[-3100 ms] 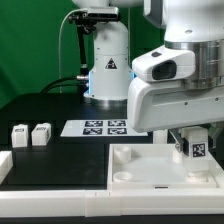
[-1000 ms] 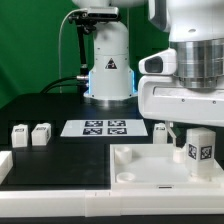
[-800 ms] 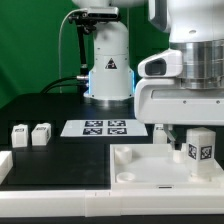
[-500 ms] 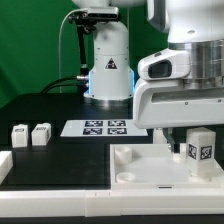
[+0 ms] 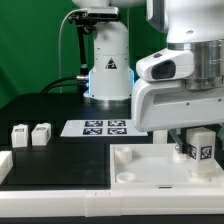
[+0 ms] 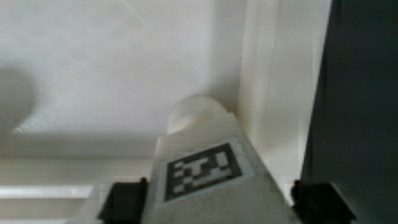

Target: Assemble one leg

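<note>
A white square-section leg (image 5: 199,148) with a black-and-white tag stands upright on the large flat white square piece (image 5: 140,172), at its near corner on the exterior view's right. My gripper (image 5: 196,140) reaches down over it with a finger on each side. In the wrist view the leg (image 6: 206,160) is between the two dark fingers (image 6: 121,203), and the jaws are closing on it. Two more legs (image 5: 30,134) lie on the black table at the exterior view's left.
The marker board (image 5: 98,127) lies on the table behind the flat piece. Another leg (image 5: 160,131) lies just behind the flat piece's far edge. The arm's base (image 5: 108,62) stands at the back. A white part (image 5: 4,164) lies at the left edge.
The wrist has turned a little back toward the exterior view's left with the leg between the jaws. The leg stays at the same corner of the flat piece.
</note>
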